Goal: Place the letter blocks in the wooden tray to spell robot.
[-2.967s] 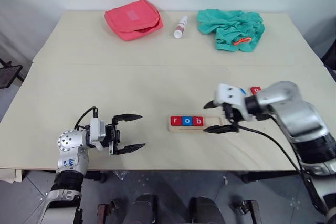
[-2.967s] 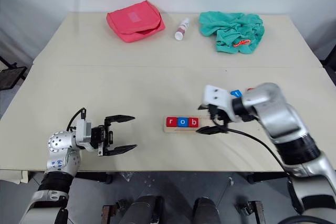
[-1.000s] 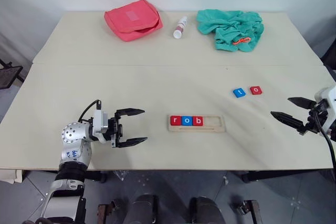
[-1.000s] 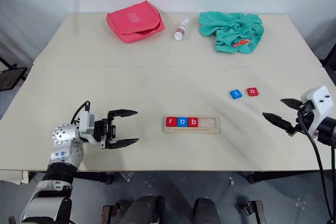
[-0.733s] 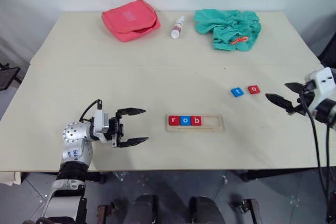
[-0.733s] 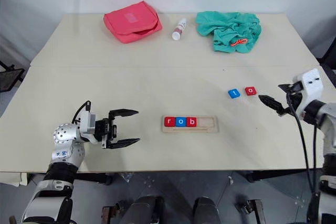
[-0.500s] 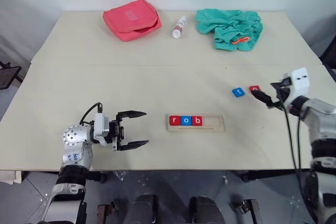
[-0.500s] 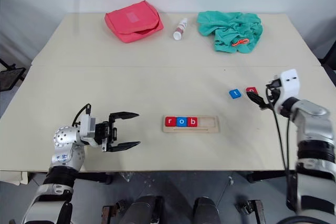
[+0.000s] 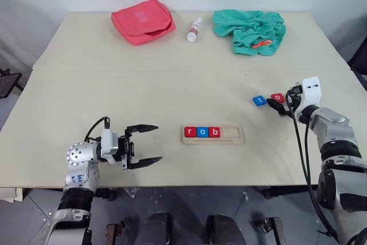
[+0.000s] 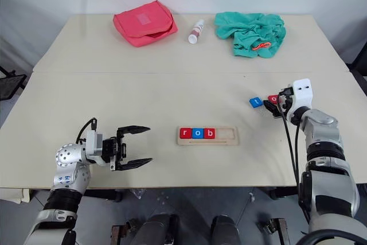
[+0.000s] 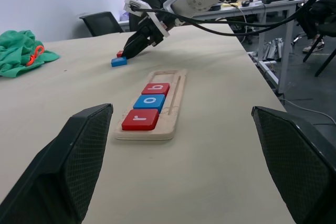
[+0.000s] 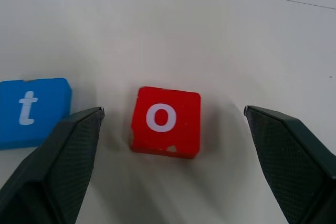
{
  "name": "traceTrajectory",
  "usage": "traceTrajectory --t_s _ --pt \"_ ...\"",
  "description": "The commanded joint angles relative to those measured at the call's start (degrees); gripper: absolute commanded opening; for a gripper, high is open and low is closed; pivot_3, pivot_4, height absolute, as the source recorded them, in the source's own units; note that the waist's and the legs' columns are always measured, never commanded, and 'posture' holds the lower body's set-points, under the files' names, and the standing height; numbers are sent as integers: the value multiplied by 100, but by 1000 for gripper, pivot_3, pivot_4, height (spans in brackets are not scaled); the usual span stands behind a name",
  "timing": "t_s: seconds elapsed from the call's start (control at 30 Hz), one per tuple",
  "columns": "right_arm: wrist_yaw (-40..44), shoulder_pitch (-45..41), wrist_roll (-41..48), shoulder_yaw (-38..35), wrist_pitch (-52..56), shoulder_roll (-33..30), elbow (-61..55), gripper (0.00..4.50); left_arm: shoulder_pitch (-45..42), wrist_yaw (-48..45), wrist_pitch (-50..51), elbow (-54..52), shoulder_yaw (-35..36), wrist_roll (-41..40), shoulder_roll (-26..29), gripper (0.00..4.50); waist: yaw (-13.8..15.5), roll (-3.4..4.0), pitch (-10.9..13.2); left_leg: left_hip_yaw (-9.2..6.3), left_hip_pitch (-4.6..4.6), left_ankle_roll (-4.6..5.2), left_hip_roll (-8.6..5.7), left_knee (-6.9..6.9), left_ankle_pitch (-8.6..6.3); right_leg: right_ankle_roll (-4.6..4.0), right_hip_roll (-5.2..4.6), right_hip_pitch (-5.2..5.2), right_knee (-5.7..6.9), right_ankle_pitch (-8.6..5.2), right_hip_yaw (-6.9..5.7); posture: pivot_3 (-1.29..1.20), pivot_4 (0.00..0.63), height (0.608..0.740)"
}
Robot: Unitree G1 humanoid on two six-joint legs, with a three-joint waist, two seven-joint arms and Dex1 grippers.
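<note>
The wooden tray (image 9: 231,136) lies near the table's front middle with red r (image 9: 190,132), blue o (image 9: 202,132) and red b (image 9: 214,132) in its left part; its right part is bare. A blue t block (image 9: 259,100) and a red o block (image 9: 277,97) lie loose on the table to the right. My right gripper (image 9: 276,104) is open and low over the table, and the red o (image 12: 166,121) sits between its spread fingers (image 12: 58,171), apart from both. My left gripper (image 9: 157,142) hangs open and empty left of the tray.
Along the table's far edge lie a red pouch (image 9: 143,20), a small white bottle (image 9: 194,29) and a crumpled teal cloth (image 9: 250,30). A seam (image 9: 143,72) crosses the table in front of them.
My right arm swung in from the table's right edge toward the red o block, gripper still open. The left gripper stayed put. The blocks have not moved.
</note>
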Motion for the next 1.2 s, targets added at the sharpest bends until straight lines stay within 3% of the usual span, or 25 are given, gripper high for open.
traceTrajectory --t_s 0.03,0.07,0.33,0.5,0.77,0.9,1.0,1.2 --pt "-164 -40 -46 -21 111 -19 138 4098 24 48 -39 -158 77 -57 48 4500 -1 0 0 -1 0 0 0 0 0 0 0 0 0 0 0 0 150 740" --pt "-168 -22 -41 -18 130 7 127 3962 10 49 -43 -143 73 -55 45 4500 0 0 0 -1 0 0 0 0 0 0 0 0 0 0 0 0 150 740" --pt "-282 -13 -8 -62 171 117 9 1447 -168 -12 -79 84 55 -32 34 4500 2 0 -1 -2 2 0 0 4 0 0 0 5 1 0 0 0 150 740" --pt "96 903 442 -160 982 61 -2447 1460 -444 -267 -79 406 21 -43 50 4500 36 2 -1 -5 0 0 0 3 0 0 1 0 3 0 0 0 150 740" --pt "-927 2997 1097 -866 3094 282 -6763 1460 -661 -516 -123 764 55 -42 69 4500 81 3 -2 -11 -14 0 -2 4 0 0 1 -12 7 0 -6 0 150 740" --pt "-1670 3939 1341 -1110 4026 834 -8516 1460 -676 -645 -84 804 23 -93 82 4500 86 3 -2 -12 -14 0 -3 6 0 0 1 -10 7 0 -3 0 150 740" --pt "-2168 4394 1461 -1093 4537 1376 -9385 1460 -649 -717 30 757 13 -157 115 4500 79 3 -2 -14 -12 0 -3 3 0 0 1 -12 12 0 0 0 150 740" --pt "-2650 4814 1449 -900 4846 1959 -9853 1460 -596 -804 115 692 14 -176 236 4500 66 2 -3 -8 0 -1 -5 1 0 0 5 -9 14 0 16 0 150 740"
